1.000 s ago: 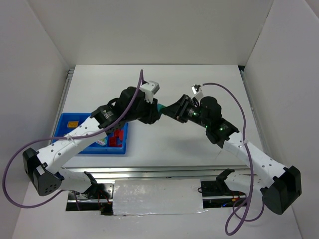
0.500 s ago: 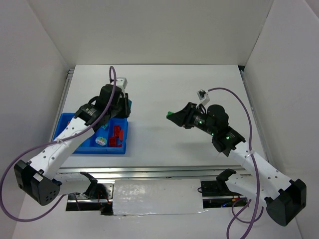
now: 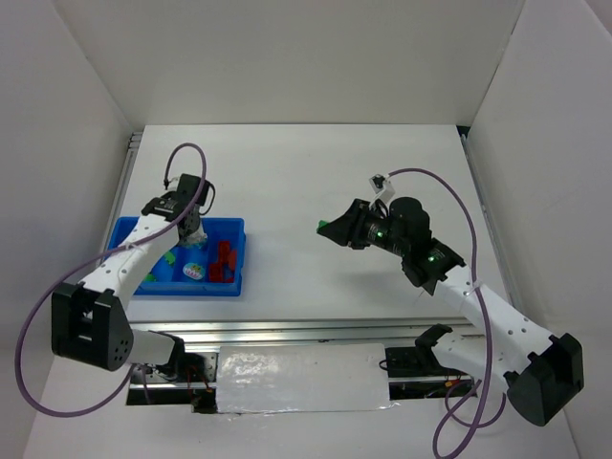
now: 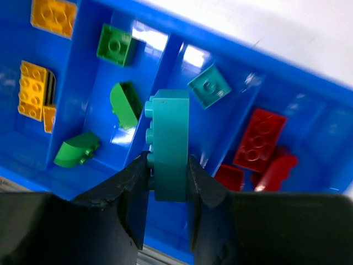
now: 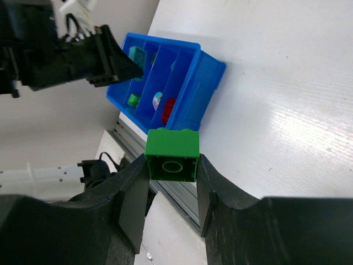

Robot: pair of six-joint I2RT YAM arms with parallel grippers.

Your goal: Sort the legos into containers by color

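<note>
The teal brick (image 4: 171,121) stands on end, pinched at its lower half by the left gripper (image 4: 168,165), whose jaws are closed tight on it, its bottom edge showing between them; its studs face left. It hangs above the blue tray (image 4: 165,61), over the divider between the green and teal compartments. The tray's near edge is lost behind the dark fingers (image 4: 129,193), and its far left corner is cut off by the frame. The green brick (image 5: 172,154) is gripped across its sides by the right gripper (image 5: 172,165), which is closed on it, its hollow underside toward the camera; it is held in the air over the white table (image 3: 287,172), well apart from the tray. Any moulded lettering on the studs is too small to read.

The tray's four long compartments, from the left wrist view: yellow bricks (image 4: 33,91) in the leftmost, one cropped at the top edge; three green bricks (image 4: 117,45) in the next; a small teal brick (image 4: 209,86) in the third; red bricks (image 4: 259,138) in the rightmost, partly blurred by glare. From above, a pale multicoloured piece (image 3: 194,272) lies beside the red ones, its compartment unclear.
</note>
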